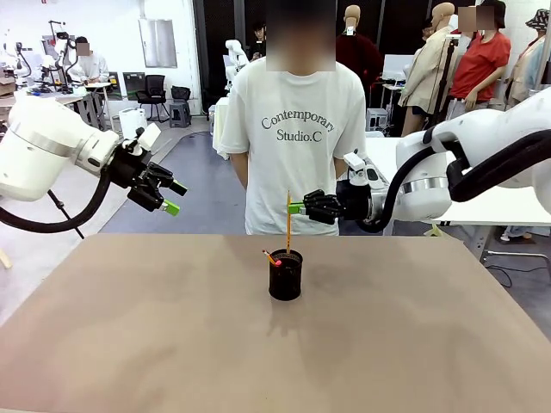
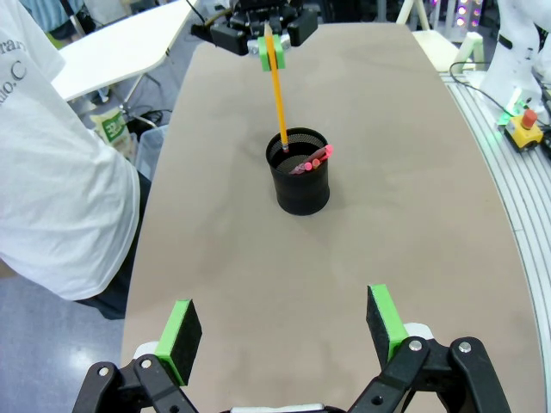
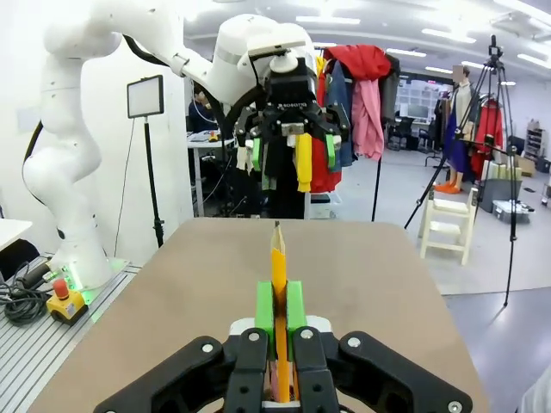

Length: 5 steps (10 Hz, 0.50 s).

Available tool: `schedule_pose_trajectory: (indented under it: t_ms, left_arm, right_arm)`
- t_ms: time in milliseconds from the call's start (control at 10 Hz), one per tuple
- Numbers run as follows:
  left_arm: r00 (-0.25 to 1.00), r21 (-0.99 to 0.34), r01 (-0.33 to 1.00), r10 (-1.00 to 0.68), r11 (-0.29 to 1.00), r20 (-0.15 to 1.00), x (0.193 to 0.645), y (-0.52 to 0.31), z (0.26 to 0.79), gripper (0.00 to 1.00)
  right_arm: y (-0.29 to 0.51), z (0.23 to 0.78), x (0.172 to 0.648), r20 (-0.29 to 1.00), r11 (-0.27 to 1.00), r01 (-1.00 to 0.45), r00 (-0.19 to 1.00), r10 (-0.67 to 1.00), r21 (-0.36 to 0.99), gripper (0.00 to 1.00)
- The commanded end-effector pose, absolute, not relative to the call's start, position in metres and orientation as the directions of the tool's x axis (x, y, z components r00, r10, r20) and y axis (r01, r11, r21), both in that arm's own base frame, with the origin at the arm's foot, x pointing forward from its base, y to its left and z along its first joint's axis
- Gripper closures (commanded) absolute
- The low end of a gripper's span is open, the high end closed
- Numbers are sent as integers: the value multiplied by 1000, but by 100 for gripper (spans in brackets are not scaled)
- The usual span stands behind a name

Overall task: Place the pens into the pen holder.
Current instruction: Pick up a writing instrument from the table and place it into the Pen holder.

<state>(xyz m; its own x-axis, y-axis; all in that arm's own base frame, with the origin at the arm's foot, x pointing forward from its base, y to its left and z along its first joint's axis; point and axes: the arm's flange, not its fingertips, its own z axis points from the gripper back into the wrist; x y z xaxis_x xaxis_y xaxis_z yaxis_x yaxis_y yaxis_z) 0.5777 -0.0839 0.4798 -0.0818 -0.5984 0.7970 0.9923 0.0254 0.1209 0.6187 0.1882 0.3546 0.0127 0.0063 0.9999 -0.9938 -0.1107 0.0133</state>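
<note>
While the holder [image 1: 285,275] stands upright near the middle of the counter [image 1: 129,344], the right gripper [image 1: 297,208] hangs above it and slightly toward the person's side, its pads pressed together on an orange pencil [image 1: 287,222]. The pencil hangs nearly upright, its lower tip at the holder's rim, just inside the mouth as seen from the left wrist [image 2: 278,95]. From the right wrist, the pencil [image 3: 278,284] runs up between the green pads [image 3: 266,311], its sharpened end pointing away from the gripper [image 3: 279,314].

Inside the holder [image 2: 300,172] lie a pencil with a pink eraser [image 2: 312,160] leaning against the rim on the side away from the held pencil, and other dark sticks too dim to tell apart. In the front view a red-tipped end [image 1: 274,259] pokes above the holder's left rim.

The left gripper [image 1: 170,198] hovers well to the left of the holder and high above the counter, its fingers [image 2: 182,329] spread wide and holding nothing. A person in a white T-shirt [image 1: 297,146] stands just behind the holder, at the counter's far side.
</note>
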Motion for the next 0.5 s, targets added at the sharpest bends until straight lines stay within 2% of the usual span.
schedule_pose_trajectory:
  t_ms: [0,100,200,300,400]
  left_arm:
    - [-83,123,992,-601,25,795,577,-83,481,0]
    - [-83,123,992,-601,25,795,577,-83,481,0]
    - [-83,123,992,-601,25,795,577,-83,481,0]
    - [-83,123,992,-601,25,795,577,-83,481,0]
    - [-83,123,992,-601,25,795,577,-83,481,0]
  right_arm:
    - [189,346,630,1000,-110,-994,5,26,8,100]
    - [187,343,633,1000,-106,-994,16,26,19,100]
    - [187,344,633,999,-51,-998,40,2,40,100]
    - [185,339,625,1000,-104,-994,29,11,30,100]
    - [185,339,625,1000,-104,-994,29,11,30,100]
